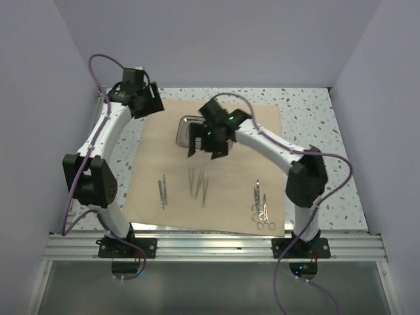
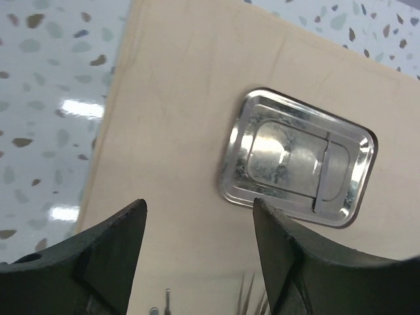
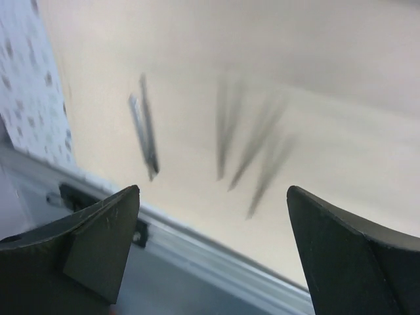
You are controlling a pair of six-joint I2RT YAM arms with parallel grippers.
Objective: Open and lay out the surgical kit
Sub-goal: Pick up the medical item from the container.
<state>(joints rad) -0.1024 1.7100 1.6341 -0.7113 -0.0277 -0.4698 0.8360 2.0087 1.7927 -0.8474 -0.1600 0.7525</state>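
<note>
The tan cloth wrap (image 1: 223,197) lies spread flat on the table. The shiny steel tray (image 1: 185,128) sits on its far part, half hidden by my right gripper (image 1: 207,148), which hovers above it, open and empty. In the left wrist view the tray (image 2: 298,164) looks empty. Two scalpels (image 1: 163,190), several tweezers (image 1: 197,184) and ring-handled forceps (image 1: 261,209) lie in a row on the near part of the cloth. My left gripper (image 1: 148,102) is raised over the cloth's far left corner, open and empty. The right wrist view is blurred and shows the scalpels (image 3: 144,128) and tweezers (image 3: 252,138).
The speckled tabletop (image 1: 308,118) shows around the cloth. An aluminium rail (image 1: 216,246) runs along the near edge, with both arm bases on it. Purple walls close in the back and sides.
</note>
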